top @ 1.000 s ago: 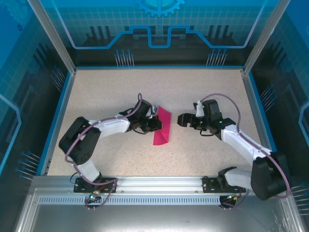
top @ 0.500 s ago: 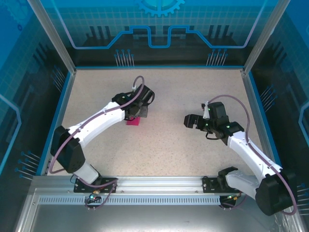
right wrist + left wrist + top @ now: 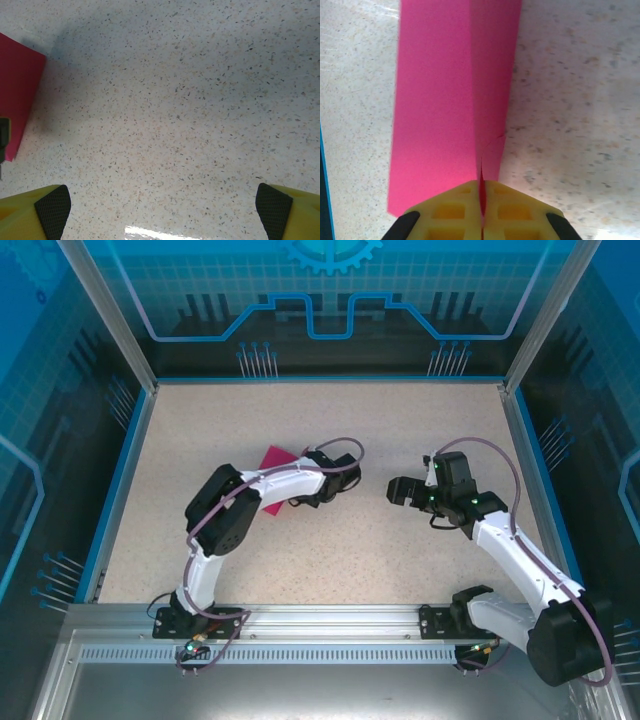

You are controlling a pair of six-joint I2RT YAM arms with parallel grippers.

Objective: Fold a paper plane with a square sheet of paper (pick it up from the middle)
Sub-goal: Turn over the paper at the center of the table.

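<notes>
**Left end effector clamped on folded pink sheet**

The left end effector point(image 3: 481, 202), with 2 yellow ribbed fingers point(image 3: 452, 217), was pressed together on the near edge of the thin magenta-pink square sheet of paper point(image 3: 440, 100). The sheet was folded along a lengthwise crease and stretched away from that grip, low over the speckled beige tabletop point(image 3: 400, 430). Whether it rested on the surface could not be told. From above, the white left arm point(image 3: 262, 485) crossed over the sheet and hid its middle. Right of the sheet and well apart from it, the right end effector point(image 3: 394, 492) faced the sheet with its fingers spread wide, holding nothing.
</notes>
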